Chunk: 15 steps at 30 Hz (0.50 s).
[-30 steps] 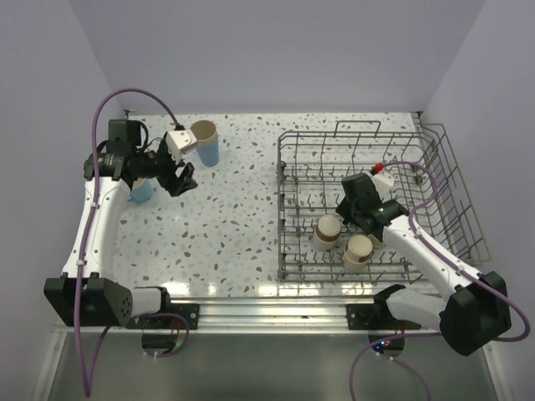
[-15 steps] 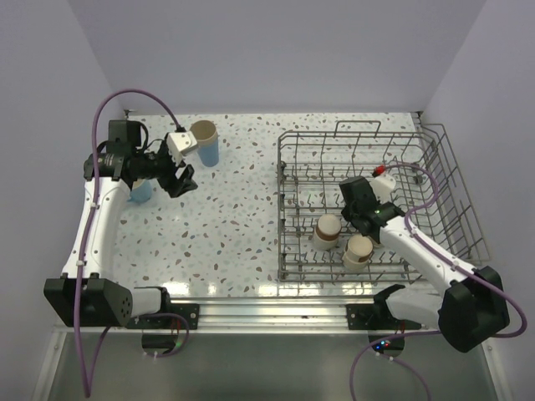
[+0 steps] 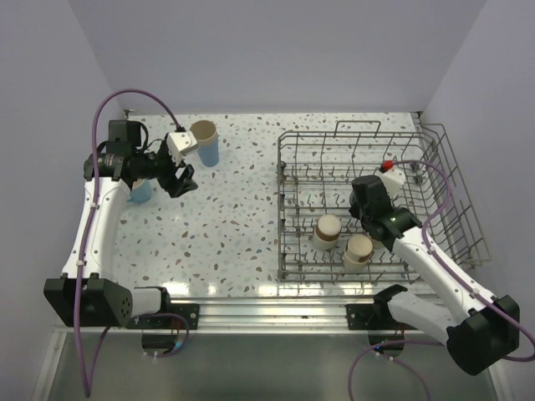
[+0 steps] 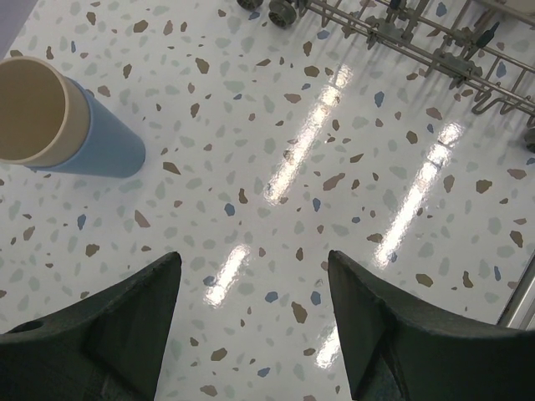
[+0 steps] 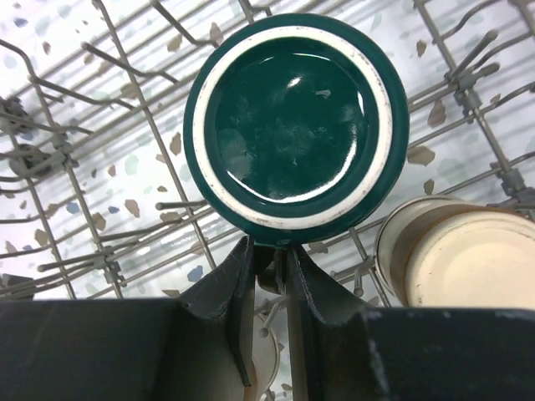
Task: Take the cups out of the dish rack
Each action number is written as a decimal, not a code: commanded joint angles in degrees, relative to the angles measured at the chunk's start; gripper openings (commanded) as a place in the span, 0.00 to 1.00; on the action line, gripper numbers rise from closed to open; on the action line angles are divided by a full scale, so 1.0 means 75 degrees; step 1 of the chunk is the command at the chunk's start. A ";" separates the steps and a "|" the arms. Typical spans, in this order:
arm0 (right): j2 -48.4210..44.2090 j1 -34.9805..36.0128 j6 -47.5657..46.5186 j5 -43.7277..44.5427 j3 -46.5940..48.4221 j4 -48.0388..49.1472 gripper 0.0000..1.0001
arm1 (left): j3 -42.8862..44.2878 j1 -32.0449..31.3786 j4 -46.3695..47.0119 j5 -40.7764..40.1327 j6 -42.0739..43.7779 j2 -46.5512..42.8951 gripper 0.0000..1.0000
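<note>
1. Sitting upside down in the near rows of the dish rack (image 3: 456, 180), the left beige-and-brown cup (image 3: 327, 232) and the right beige-and-brown cup (image 3: 359, 251) wait untouched.
2. Just beyond them, big change: the right gripper (image 5: 269, 251) has snapped nearly together within the last second, pinching the near edge of the inverted dark teal mug (image 5: 297, 125). Grasp made, I'd say, so the lift-out looks next.
3. Over left, the left gripper (image 4: 251, 263) hangs with its fingers apart and empty above the table (image 4: 351, 167), same as before.
4. Far left, the beige tumbler (image 4: 33, 109) nests inside the light blue tumbler (image 4: 104, 150), already out of the rack.
</note>
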 commanded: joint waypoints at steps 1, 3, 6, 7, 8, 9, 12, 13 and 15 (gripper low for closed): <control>-0.0291 -0.0048 -0.0412 0.0700 0.0525 0.0211 0.00 | 0.0186 0.0040 0.0096 0.0233 -0.0122 -0.0064 0.75; -0.0244 -0.0071 -0.0401 0.0712 0.0490 0.0176 0.00 | 0.0209 0.0040 0.0085 0.0233 -0.0146 -0.0052 0.75; -0.0291 -0.0060 -0.0471 0.0665 0.0455 0.0363 0.00 | 0.0256 0.0040 0.0061 0.0233 -0.0146 -0.0075 0.75; -0.0337 -0.0071 -0.0506 0.0665 0.0559 0.0375 0.00 | 0.0268 0.0040 0.0049 0.0233 -0.0157 -0.0075 0.75; -0.0349 -0.0071 -0.0587 0.0688 0.0630 0.0375 0.00 | 0.0280 0.0040 0.0049 0.0233 -0.0169 -0.0087 0.75; -0.0373 -0.0071 -0.0634 0.0700 0.0712 0.0375 0.00 | 0.0280 0.0029 0.0049 0.0256 -0.0169 -0.0076 0.75; -0.0455 -0.0083 -0.0787 0.0700 0.0982 0.0340 0.00 | 0.0233 0.0040 0.0119 0.0326 -0.0216 -0.0076 0.75; -0.0466 -0.0083 -0.0810 0.0689 0.1040 0.0340 0.00 | 0.0198 0.0029 0.0166 0.0350 -0.0297 -0.0075 0.75; -0.0537 -0.0083 -0.0846 0.0665 0.1041 0.0410 0.00 | 0.0116 0.0029 0.0329 0.0373 -0.0391 -0.0064 0.75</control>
